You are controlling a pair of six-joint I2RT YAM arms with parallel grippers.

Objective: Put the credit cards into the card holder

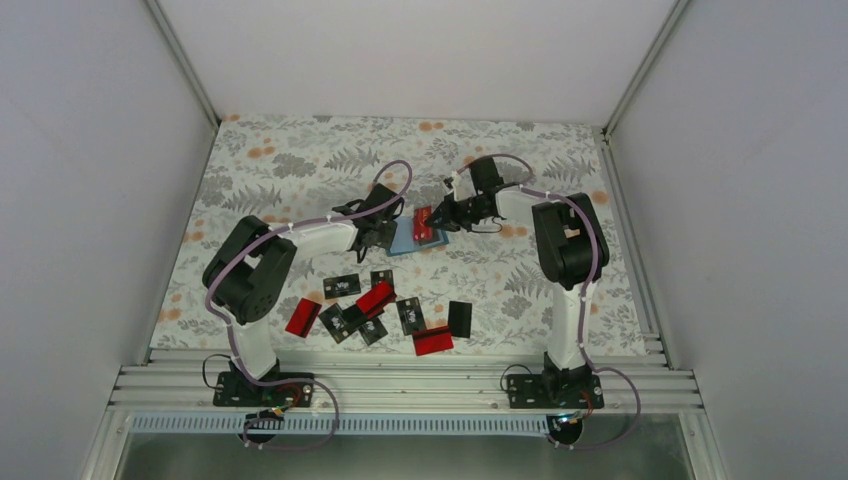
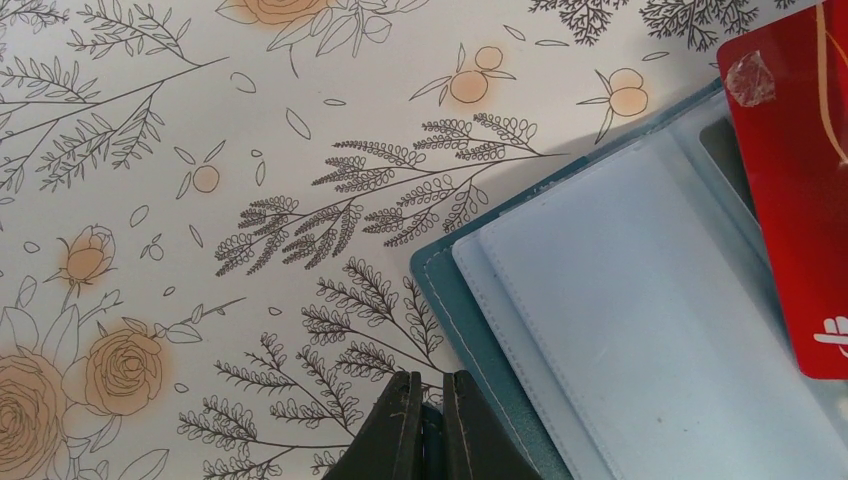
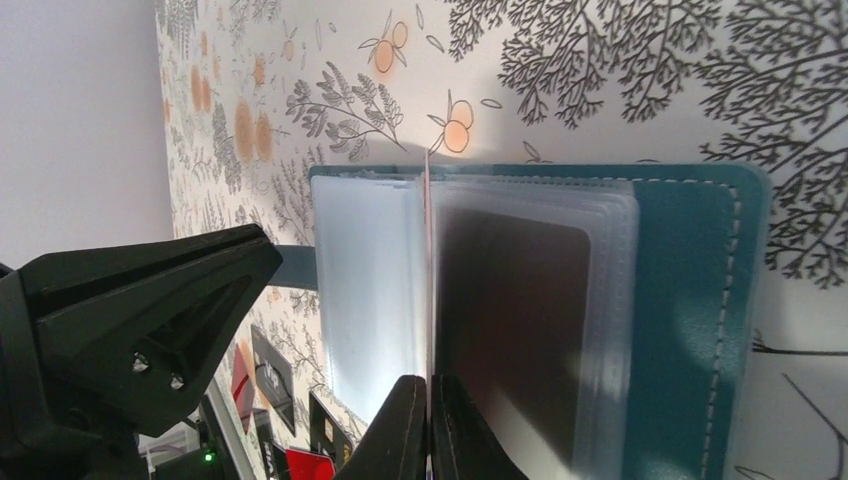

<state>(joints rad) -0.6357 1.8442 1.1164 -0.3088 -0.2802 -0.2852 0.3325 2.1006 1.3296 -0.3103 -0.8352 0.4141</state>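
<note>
Pinching a red credit card [image 2: 800, 200] by one long side, the right gripper [image 3: 428, 400] has its fingers clamped tight. From the right wrist the card is seen edge-on, its long axis running crosswise to the fingers and over the open card holder [image 3: 700, 330]. The card's thin edge lies along the middle of the fanned clear sleeves [image 3: 365, 290]. A dark card [image 3: 510, 330] shows through the sleeve just to its right. The coming move, I judge, turns on sliding the card long edge first into a sleeve mouth, and this arm is the one at the holder.

The left gripper [image 2: 430, 390] is clenched on what looks like the holder's cover. Its tips are at the holder's teal cover edge, perhaps bracing it. Nearer the arm bases, the other red and black cards [image 1: 380, 310] lie scattered on the floral tablecloth [image 1: 280, 160].
</note>
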